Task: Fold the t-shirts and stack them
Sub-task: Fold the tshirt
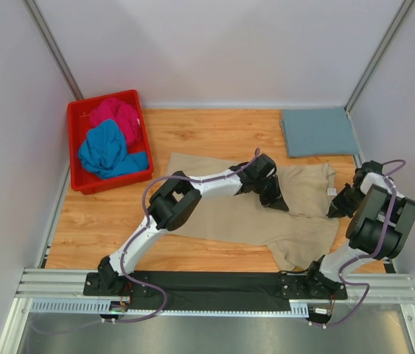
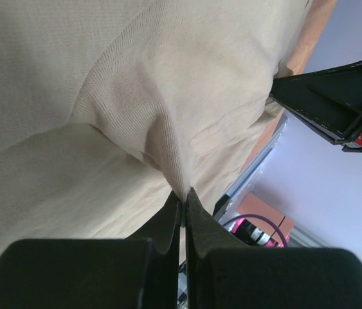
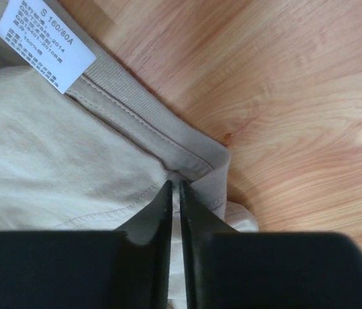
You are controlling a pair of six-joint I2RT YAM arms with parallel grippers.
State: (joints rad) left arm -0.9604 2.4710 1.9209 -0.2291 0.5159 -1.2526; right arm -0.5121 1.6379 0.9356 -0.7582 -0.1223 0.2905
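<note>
A beige t-shirt (image 1: 222,217) lies spread over the wooden table, its collar toward the right. My left gripper (image 1: 275,199) is over its middle, shut on a pinched ridge of the beige cloth (image 2: 168,129) that rises into the fingertips of the gripper (image 2: 183,193). My right gripper (image 1: 335,210) is at the collar, jaws nearly together on the ribbed collar edge (image 3: 168,138) of the t-shirt, at the gripper's tips (image 3: 175,188). A folded grey-blue t-shirt (image 1: 318,131) lies at the back right. A magenta t-shirt (image 1: 115,112) and a bright blue one (image 1: 107,151) sit crumpled in the bin.
The red plastic bin (image 1: 79,158) stands at the back left corner. A white size label (image 3: 44,42) is sewn inside the collar. White walls close in on three sides, and a metal rail (image 1: 214,284) carrying the arm bases runs along the near edge.
</note>
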